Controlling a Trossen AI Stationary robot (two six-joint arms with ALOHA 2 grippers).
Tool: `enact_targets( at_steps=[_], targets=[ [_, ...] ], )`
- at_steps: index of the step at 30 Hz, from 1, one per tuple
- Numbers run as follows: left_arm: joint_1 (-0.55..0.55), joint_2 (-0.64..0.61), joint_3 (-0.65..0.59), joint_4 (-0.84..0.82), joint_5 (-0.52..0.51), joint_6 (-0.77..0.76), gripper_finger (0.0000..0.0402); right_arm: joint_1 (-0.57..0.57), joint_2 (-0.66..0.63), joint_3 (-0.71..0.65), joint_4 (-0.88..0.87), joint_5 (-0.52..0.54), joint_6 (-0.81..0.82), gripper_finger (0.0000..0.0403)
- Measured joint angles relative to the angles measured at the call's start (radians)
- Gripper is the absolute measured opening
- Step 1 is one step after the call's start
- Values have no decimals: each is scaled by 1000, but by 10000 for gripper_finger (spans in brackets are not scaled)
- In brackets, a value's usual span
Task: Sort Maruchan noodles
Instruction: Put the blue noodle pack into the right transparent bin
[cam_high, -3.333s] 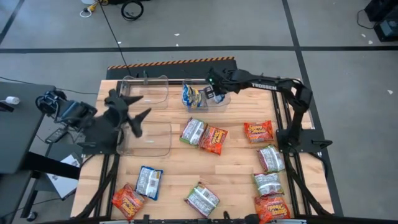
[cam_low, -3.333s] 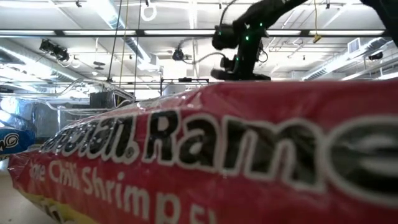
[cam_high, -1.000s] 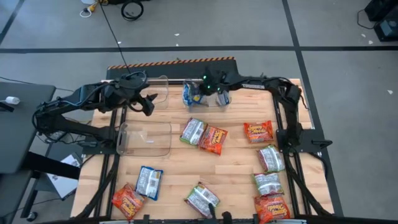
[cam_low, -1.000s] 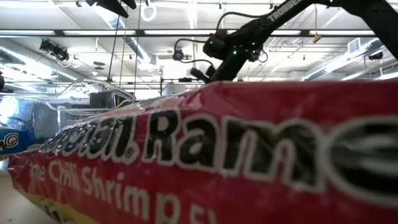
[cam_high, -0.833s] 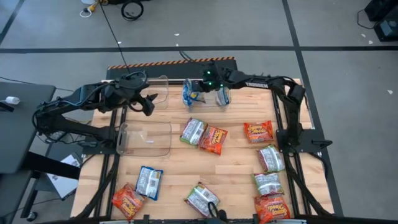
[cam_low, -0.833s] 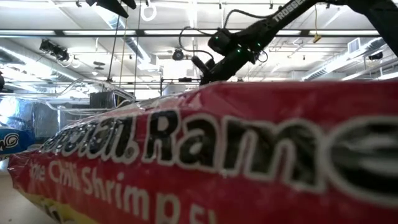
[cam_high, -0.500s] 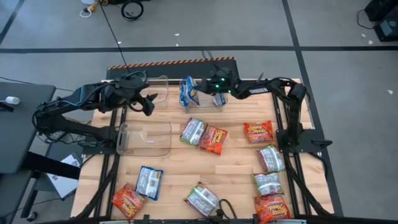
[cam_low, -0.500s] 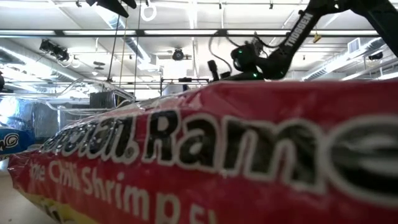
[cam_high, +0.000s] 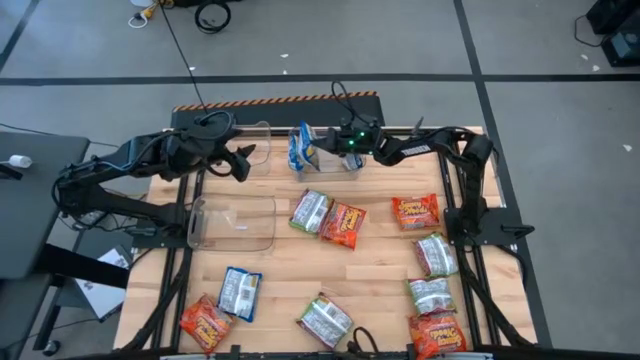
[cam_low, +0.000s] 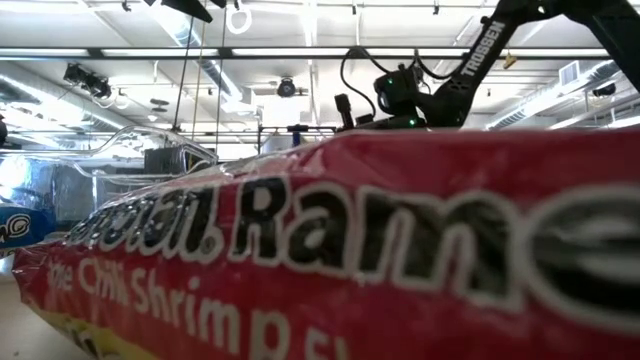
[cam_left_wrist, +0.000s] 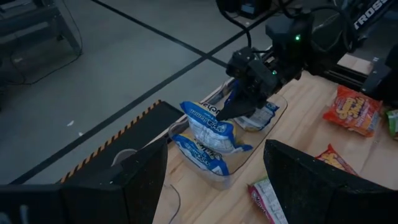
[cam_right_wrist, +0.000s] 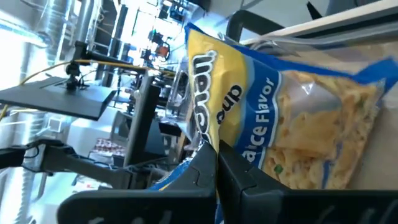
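While the right gripper (cam_high: 318, 141) pinches the edge of a crinkly blue-and-yellow ramen packet (cam_high: 300, 149) with its fingers pressed together on the wrapper, that packet stands on edge in a clear plastic bin (cam_high: 340, 160) at the far middle of the wooden table (cam_high: 375, 260). From the left wrist view it leans against a second blue-and-yellow packet (cam_left_wrist: 208, 154) lower in the same bin. The right wrist view shows yellow print, blue borders and pale noodles through the clear film (cam_right_wrist: 311, 143).

Scattered over the table lie more packets: a green-and-white one (cam_high: 310, 211) touching an orange-red one (cam_high: 343, 224) at the centre, another orange-red one (cam_high: 415, 211) to the right, green-and-white ones (cam_high: 436, 254) below it, and a blue one (cam_high: 239, 292) near the front left. Two empty clear bins (cam_high: 233, 222) sit on the left side.

The left gripper (cam_high: 243, 162) hovers with jaws spread over the far left bin. A crimson packet (cam_low: 350, 250) fills the low view, hiding most of the table.
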Motion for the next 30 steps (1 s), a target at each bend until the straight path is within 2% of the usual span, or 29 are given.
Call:
enact_targets(
  at_steps=[5, 11, 24, 30],
  targets=[
    [0, 0, 0, 0, 0, 0, 272, 25, 12, 11, 7, 36, -6, 3],
    [0, 0, 0, -2, 4, 1, 272, 22, 79, 11, 5, 26, 24, 4],
    [0, 0, 0, -3, 12, 3, 272, 25, 82, 11, -17, 80, -4, 15],
    [0, 0, 0, -3, 12, 3, 272, 30, 82, 11, -34, 82, -19, 58]
  ],
)
